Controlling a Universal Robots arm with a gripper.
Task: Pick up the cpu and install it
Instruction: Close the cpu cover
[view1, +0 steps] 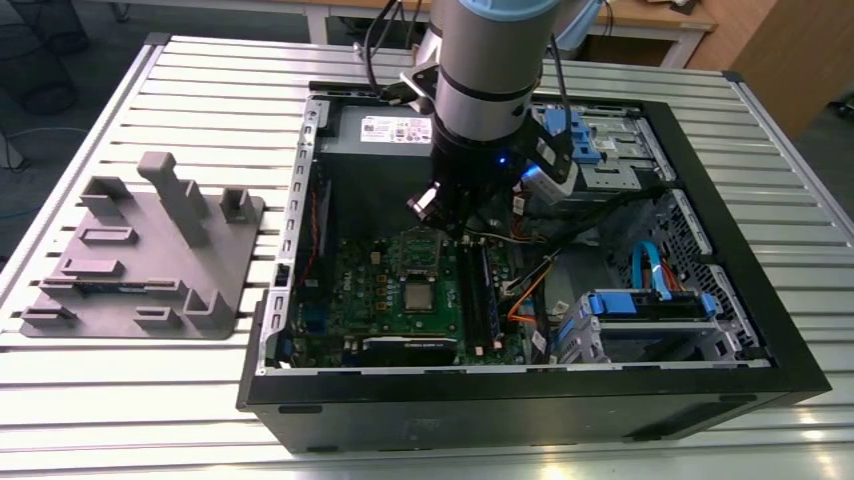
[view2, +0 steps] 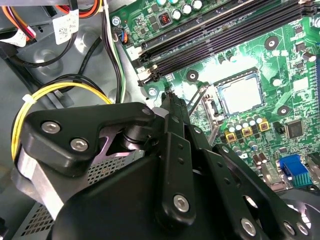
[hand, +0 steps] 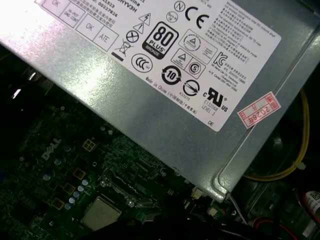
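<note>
While over motherboard, arm vertical

Dim case interior; glare on metal box.

Slatted metal table carries it all. Open black PC case sits on it, filling the middle out to three o'clock. At nine o'clock, well apart from the case, a grey fixture lies flat on the slats.

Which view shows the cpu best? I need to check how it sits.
The second wrist view: the cpu lies unobstructed, top facing the camera. The exterior view shows it small on the motherboard; the first wrist view catches it at the frame's edge.
</note>
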